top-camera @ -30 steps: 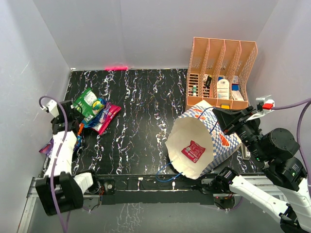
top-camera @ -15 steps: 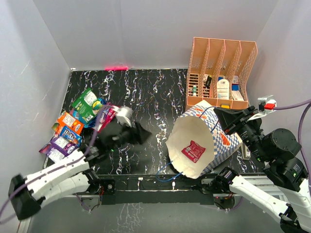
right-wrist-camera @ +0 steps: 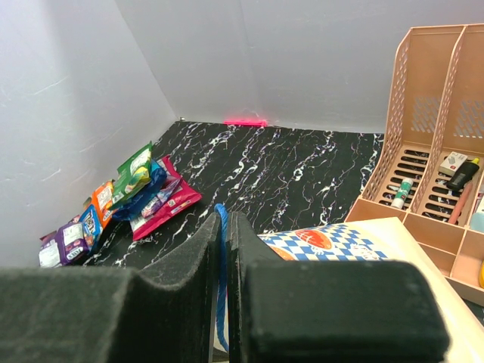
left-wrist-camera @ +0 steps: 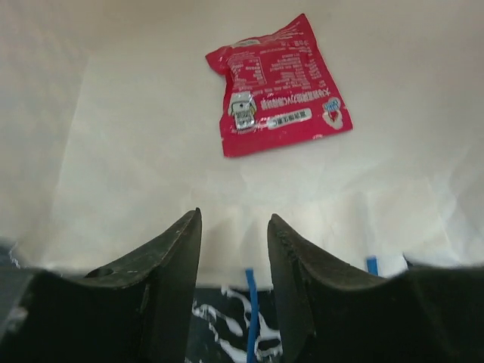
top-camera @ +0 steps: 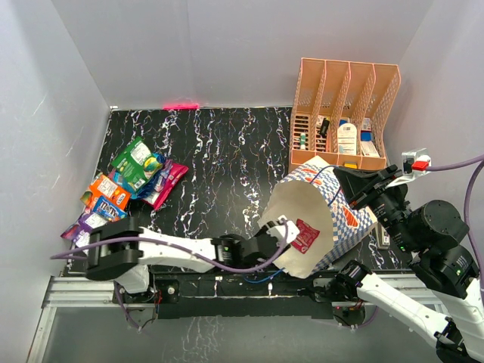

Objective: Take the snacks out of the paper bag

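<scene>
A: Swung over from the snack pile (top-camera: 125, 185), our left claw (left-wrist-camera: 234, 221) now sits at the mouth of the paper bag (top-camera: 336, 215), jaws narrowly apart, empty.
B: One red packet (left-wrist-camera: 276, 83) lies inside; our right claw (right-wrist-camera: 225, 227) pinches the bag's blue cord (right-wrist-camera: 220, 302). Last one, we reckon.

Checkered paper bag (top-camera: 296, 198) lies tipped, one red packet (left-wrist-camera: 278, 87) inside; other snacks (top-camera: 134, 171) piled left.
</scene>
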Available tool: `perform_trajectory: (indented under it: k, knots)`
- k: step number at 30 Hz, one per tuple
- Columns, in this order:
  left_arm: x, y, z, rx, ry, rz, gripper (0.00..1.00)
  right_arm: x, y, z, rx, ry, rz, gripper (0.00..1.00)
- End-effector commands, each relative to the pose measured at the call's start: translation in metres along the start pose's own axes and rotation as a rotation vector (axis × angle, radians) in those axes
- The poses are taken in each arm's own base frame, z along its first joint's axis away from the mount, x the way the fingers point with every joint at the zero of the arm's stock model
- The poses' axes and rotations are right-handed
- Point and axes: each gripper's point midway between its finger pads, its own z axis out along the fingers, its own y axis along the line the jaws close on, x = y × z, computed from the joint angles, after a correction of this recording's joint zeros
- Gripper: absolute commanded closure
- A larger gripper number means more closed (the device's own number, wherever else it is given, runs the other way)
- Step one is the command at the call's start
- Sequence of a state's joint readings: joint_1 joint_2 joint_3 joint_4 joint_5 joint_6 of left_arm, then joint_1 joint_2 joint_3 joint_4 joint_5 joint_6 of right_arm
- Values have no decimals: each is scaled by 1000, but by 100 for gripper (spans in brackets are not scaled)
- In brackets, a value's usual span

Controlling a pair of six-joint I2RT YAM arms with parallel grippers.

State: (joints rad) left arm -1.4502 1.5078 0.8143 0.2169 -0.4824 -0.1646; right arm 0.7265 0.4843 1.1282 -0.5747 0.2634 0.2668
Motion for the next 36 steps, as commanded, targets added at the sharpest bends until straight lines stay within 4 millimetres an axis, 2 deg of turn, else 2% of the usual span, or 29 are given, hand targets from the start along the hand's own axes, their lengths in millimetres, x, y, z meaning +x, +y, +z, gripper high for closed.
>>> perform_trajectory:
  k: [1,4,9,11,15,20,23,25,28,30,32,36]
  knots:
    - [-42,-10,29,-26,-108,74,61,-24,4,-7,-13,-71,16,93]
    - [-43,-25,53,-3,-124,95,61,-26,4,-8,-14,-72,19,93]
    - [-50,-34,89,23,-128,40,60,-26,6,-7,-22,-70,24,93]
    - [-54,-36,102,27,-119,23,54,-26,7,-7,-26,-68,26,93]
    - [-62,-44,119,26,-122,4,33,-27,6,-7,-23,-69,24,93]
    - [-38,-30,137,-53,-67,-9,20,-30,5,-10,-14,-72,26,93]
    - [-21,-20,140,-98,-21,-4,6,-30,3,-11,-4,-72,24,93]
    - [-7,-15,140,-120,9,-4,2,-31,2,-11,0,-73,22,93]
    - [24,-13,142,-132,79,5,2,-31,2,-11,1,-71,22,93]
    - [42,-11,141,-146,128,-5,5,-30,1,-11,3,-67,22,93]
    - [54,-11,137,-140,149,-12,15,-28,1,-11,3,-66,21,93]
    - [59,-9,130,-139,166,-10,41,-28,2,-10,-2,-68,22,93]
